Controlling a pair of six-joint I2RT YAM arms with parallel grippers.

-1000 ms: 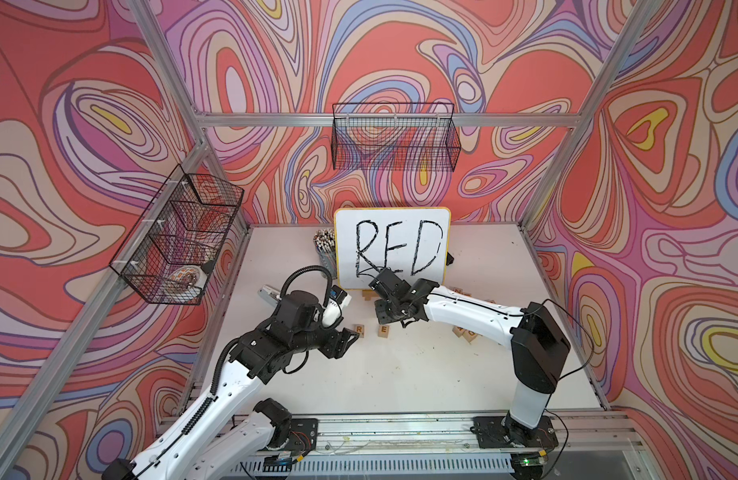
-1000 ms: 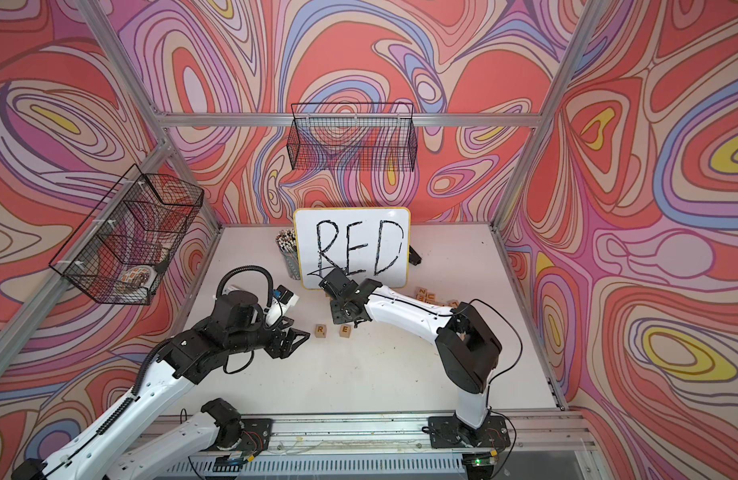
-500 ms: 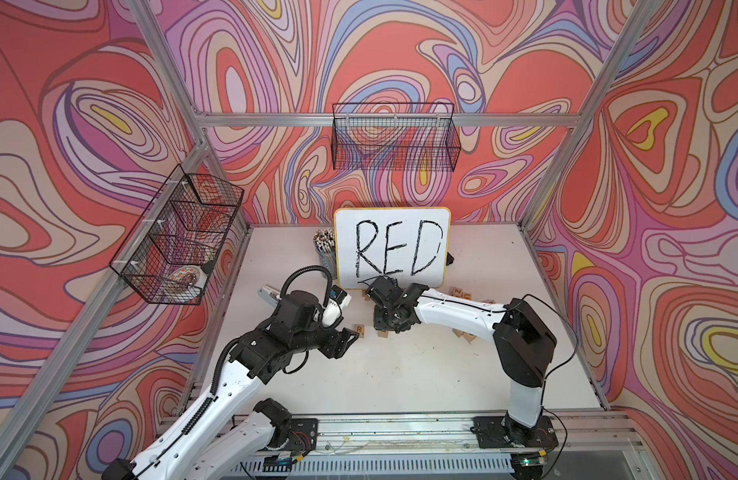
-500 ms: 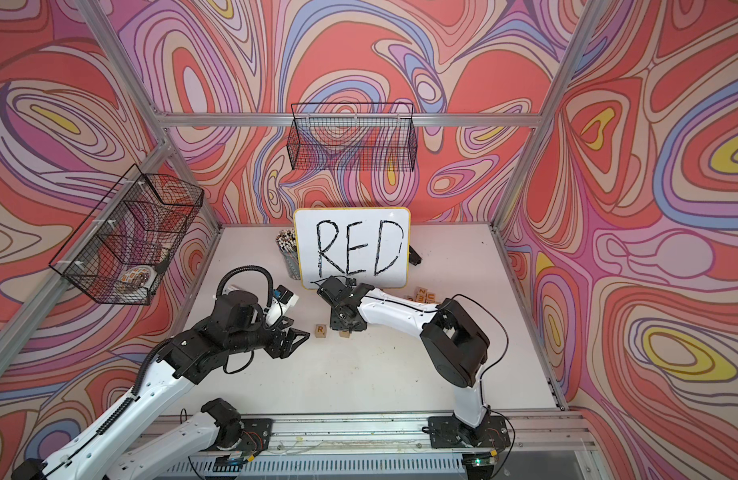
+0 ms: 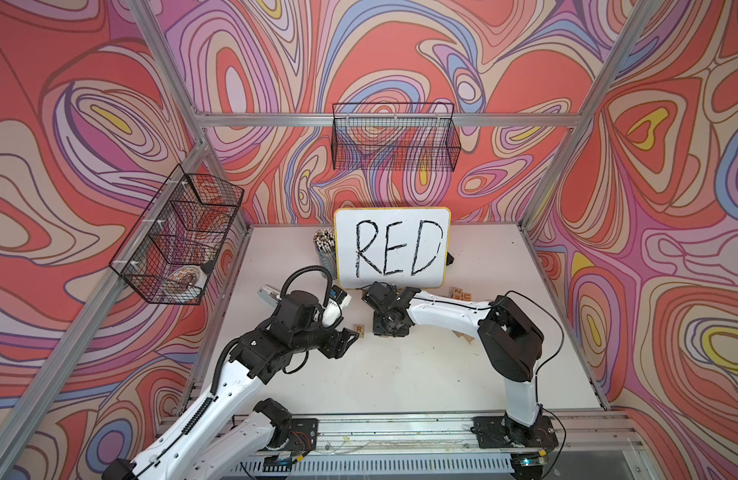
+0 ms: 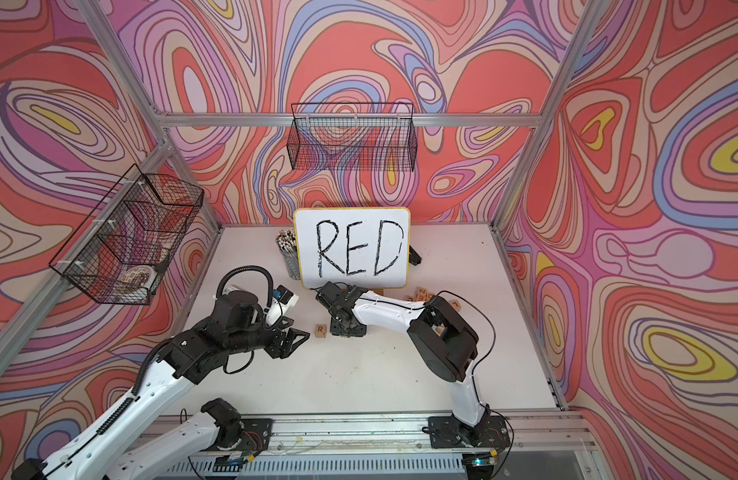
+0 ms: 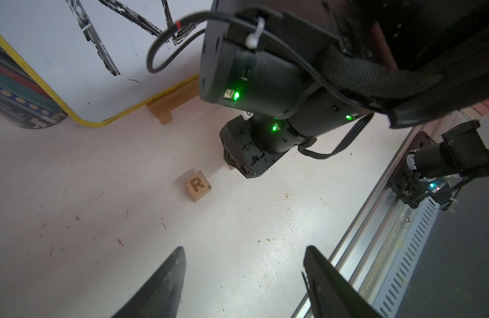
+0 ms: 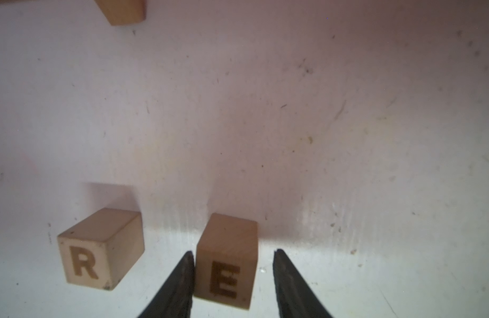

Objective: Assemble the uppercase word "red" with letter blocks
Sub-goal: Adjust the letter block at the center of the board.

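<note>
Two letter blocks stand side by side on the white table. The R block [image 5: 359, 330] [image 6: 320, 330] [image 7: 197, 185] [image 8: 83, 261] is free. The E block [image 8: 227, 264] stands to its right, between the fingers of my right gripper [image 8: 233, 251] [image 5: 390, 328] [image 6: 347, 328]. One finger is against the E block's side and the other stands clear of it, so the gripper is open. In both top views this gripper hides the E block. My left gripper [image 7: 244, 247] [image 5: 346, 338] [image 6: 298, 336] hovers open and empty just left of the R block.
A whiteboard [image 5: 392, 249] with handwritten RED stands behind the blocks on wooden feet [image 7: 166, 106]. A pencil cup [image 5: 325, 253] is at its left. Several other letter cubes [image 5: 461, 294] lie at its right. Wire baskets [image 5: 394, 137] hang on the walls.
My right gripper has come down and forward from the whiteboard's foot onto the E block, and its jaws have widened. The left arm has not moved.
</note>
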